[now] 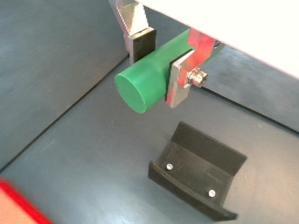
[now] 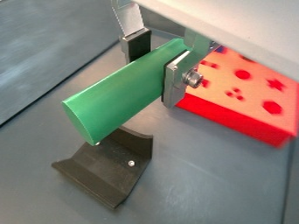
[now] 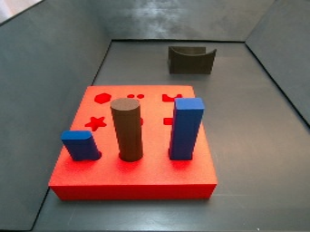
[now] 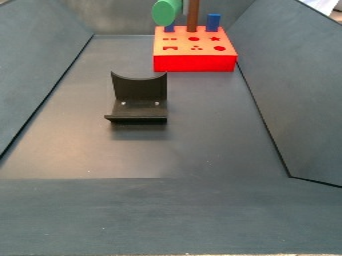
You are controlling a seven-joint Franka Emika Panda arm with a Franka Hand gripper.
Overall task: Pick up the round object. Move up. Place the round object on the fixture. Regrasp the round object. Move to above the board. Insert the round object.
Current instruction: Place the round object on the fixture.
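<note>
Pinching smooth green peg between flat silver plates: claw, above dark notched fixture. Fixture resting on matte grey floor. Beyond fixture, glossy red board with shaped holes.

The gripper has flat silver plate fingers with dark pads. One plate carries a silver screw, with red behind it.

gripper raised, fingers clamped on peg
</note>
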